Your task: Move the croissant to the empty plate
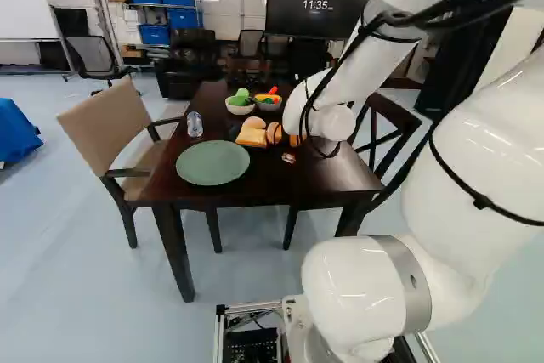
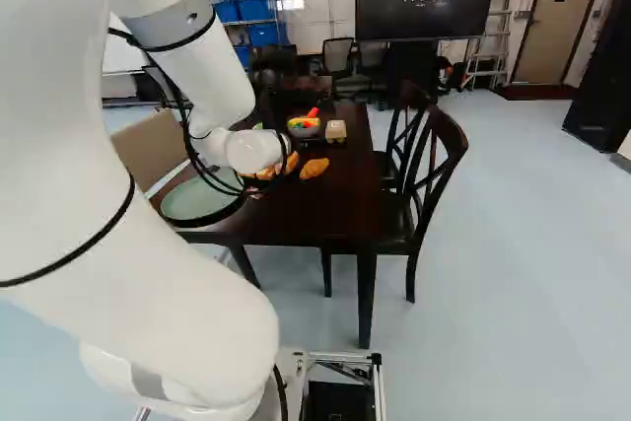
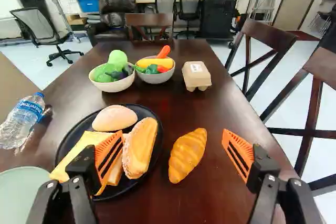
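Left base view: green plate (image 1: 212,163) near the edge of the table (image 1: 314,178), bottle (image 1: 195,124) beside it. Right base view: croissant (image 2: 315,168) on the tabletop, right of the arm (image 2: 215,81). Wrist view: gripper (image 3: 172,134) jaws wide, croissant between them, ungripped, beside the black plate (image 3: 145,113).
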Tool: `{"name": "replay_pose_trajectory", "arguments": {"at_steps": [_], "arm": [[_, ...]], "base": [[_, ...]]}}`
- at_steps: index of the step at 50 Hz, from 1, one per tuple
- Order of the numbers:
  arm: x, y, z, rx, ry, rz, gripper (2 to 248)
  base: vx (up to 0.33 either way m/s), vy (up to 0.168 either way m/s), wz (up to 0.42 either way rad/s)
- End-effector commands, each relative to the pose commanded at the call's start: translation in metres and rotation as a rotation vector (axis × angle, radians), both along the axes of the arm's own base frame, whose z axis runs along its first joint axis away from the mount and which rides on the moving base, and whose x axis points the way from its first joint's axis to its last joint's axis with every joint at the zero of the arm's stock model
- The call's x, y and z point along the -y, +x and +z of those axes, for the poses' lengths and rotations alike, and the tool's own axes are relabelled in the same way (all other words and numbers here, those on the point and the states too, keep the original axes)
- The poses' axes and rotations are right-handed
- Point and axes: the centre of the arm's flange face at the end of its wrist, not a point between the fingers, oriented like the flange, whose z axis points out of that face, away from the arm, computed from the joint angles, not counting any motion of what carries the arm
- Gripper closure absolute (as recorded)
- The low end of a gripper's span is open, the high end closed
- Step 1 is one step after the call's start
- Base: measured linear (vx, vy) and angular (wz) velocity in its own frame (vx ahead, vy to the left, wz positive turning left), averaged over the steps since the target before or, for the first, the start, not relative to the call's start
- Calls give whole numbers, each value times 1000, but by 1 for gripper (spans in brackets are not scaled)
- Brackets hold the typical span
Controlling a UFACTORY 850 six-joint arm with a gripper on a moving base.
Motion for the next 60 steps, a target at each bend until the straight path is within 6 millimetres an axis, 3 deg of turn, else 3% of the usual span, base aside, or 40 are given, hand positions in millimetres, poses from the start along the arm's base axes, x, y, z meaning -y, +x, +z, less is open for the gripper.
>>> {"name": "replay_pose_trajectory", "arguments": {"at_steps": [60], "arm": [[4, 86, 34, -267, 93, -70, 3]], "base": [[0, 0, 0]]}}
